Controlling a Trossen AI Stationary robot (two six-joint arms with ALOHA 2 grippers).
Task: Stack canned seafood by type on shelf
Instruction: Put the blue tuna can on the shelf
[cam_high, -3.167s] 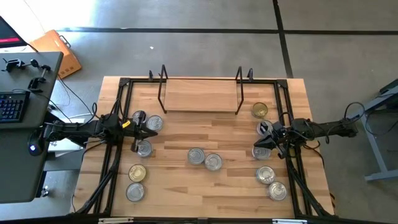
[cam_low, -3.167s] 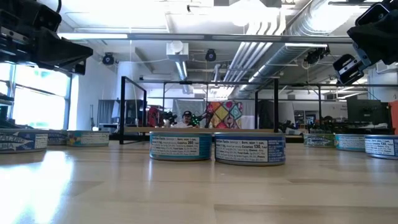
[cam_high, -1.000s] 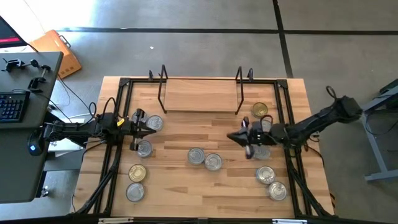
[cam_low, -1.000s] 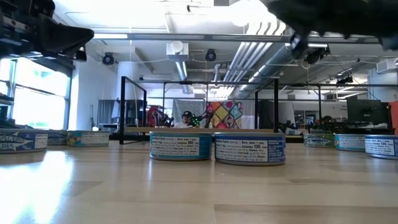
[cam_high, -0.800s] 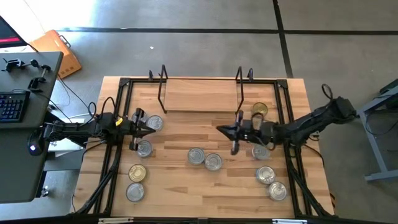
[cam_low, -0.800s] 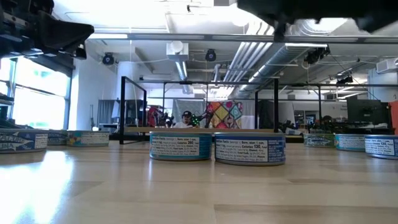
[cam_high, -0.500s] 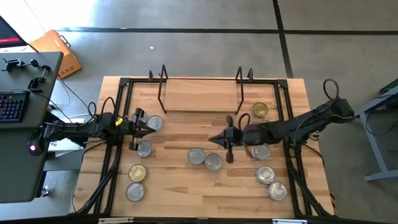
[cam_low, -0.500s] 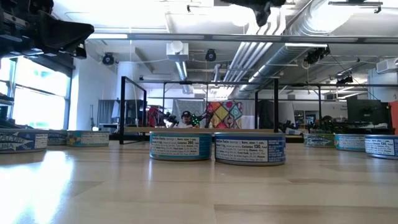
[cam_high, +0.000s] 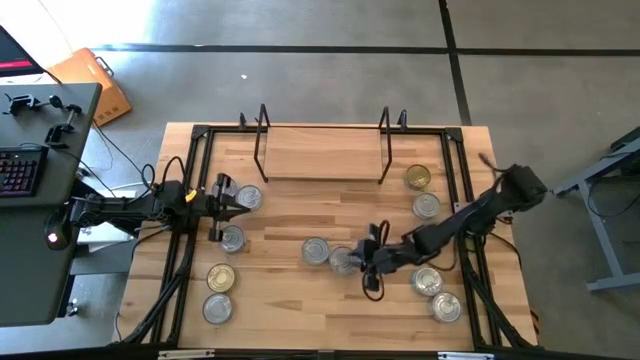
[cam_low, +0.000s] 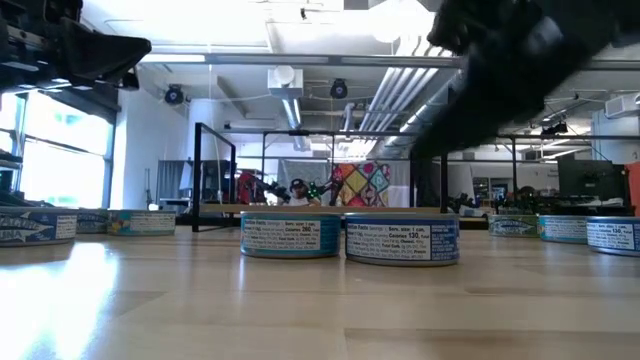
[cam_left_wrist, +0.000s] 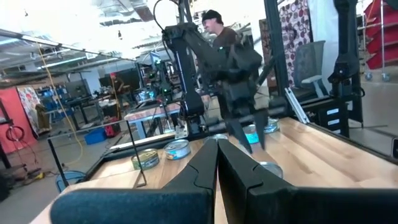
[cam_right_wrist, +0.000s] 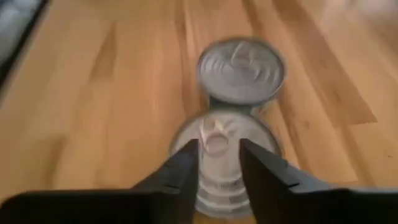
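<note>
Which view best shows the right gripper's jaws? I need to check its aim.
The right wrist view: the right gripper stands open above a silver-topped tin. The high view shows it small; the low view only a dark blur.

ten silver-topped tins (cam_high: 249, 198), two gold-topped tins (cam_high: 418, 178), one shelf (cam_high: 322, 152)

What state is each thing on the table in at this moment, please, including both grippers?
Shelf: bare, no tins on it.
Two middle tins: upright on the table, touching each other.
Gold-topped tin: upright beside the shelf's right end.
Right gripper: fingers parted, low over the nearer middle tin, not gripping it.
Left gripper: shut, empty, held above the table's left side.
</note>
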